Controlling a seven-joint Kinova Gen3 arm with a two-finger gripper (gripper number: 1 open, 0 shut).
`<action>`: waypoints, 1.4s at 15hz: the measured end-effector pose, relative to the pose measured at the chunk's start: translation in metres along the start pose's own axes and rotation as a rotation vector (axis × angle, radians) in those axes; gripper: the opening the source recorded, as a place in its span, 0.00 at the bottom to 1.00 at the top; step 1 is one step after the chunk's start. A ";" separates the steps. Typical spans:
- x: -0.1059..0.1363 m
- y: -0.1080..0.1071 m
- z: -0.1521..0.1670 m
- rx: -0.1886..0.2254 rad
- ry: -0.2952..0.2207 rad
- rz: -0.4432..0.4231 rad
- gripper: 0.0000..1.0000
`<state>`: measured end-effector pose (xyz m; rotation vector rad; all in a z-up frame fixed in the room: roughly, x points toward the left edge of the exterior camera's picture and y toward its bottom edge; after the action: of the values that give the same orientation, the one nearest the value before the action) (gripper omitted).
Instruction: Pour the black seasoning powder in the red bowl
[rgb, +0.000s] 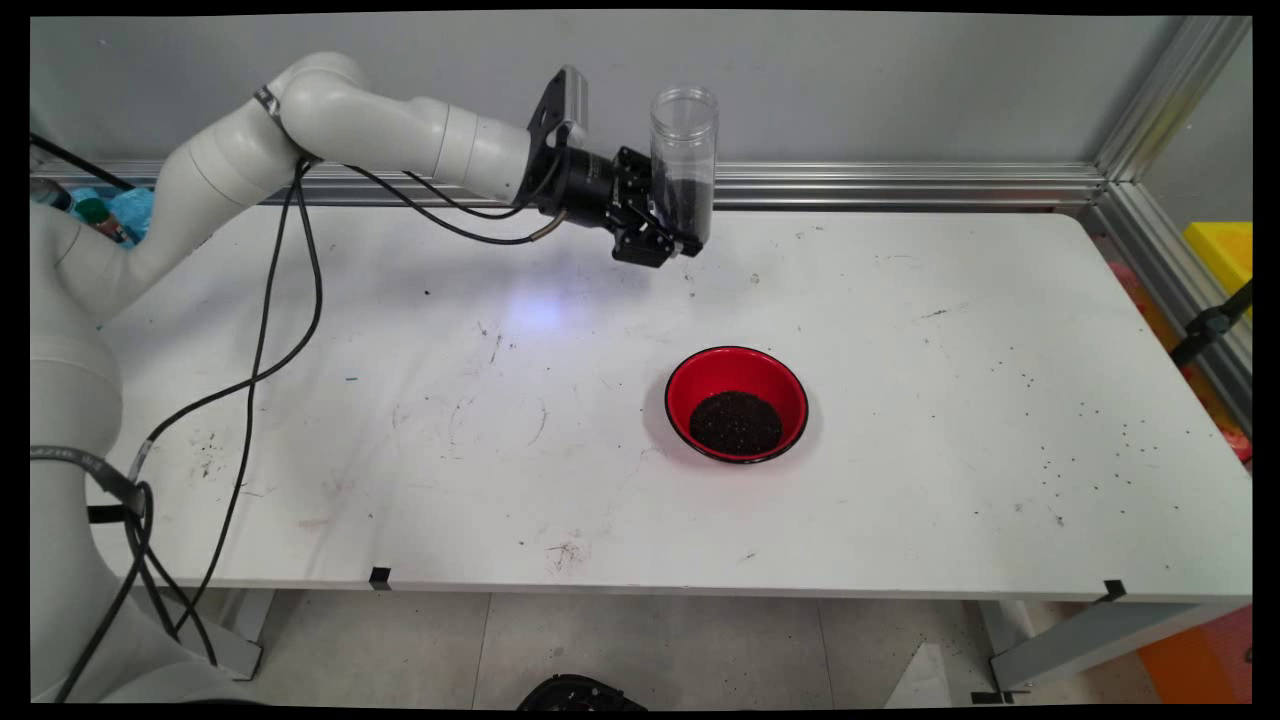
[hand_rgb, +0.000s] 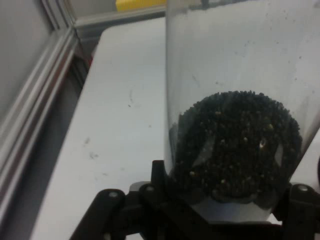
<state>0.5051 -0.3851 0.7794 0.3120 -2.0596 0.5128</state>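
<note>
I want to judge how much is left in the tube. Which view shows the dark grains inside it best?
The hand view: the dark grains are at the lower right, piled in the bottom of the clear plastic tube. The main view shows them only as a small dark band in the upright tube that the claw holds.

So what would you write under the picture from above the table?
Gripper holds clear tube of dark grains upright, beyond a red bowl of grains on the white table.
</note>
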 end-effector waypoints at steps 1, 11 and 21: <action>0.003 0.000 -0.001 0.007 0.003 0.030 0.00; 0.017 0.011 0.009 0.032 0.003 0.362 0.00; 0.022 0.024 0.041 0.053 -0.027 0.769 0.00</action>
<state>0.4534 -0.3837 0.7741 -0.4739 -2.1507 1.0205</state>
